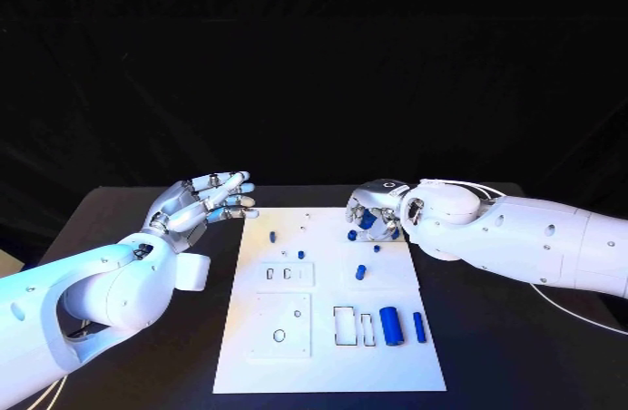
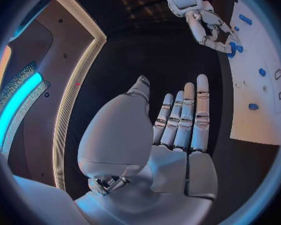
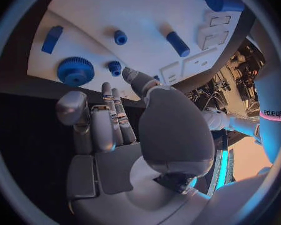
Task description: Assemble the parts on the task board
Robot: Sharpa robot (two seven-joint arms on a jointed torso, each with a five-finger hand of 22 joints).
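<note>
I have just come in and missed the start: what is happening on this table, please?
A two-armed robot is assembling small blue parts on a white task board. Its right hand reaches over the board's far edge, near a blue gear; whether it holds anything is unclear. The left hand hovers open beside the board. Two blue cylinders lie nearer the robot.
</note>
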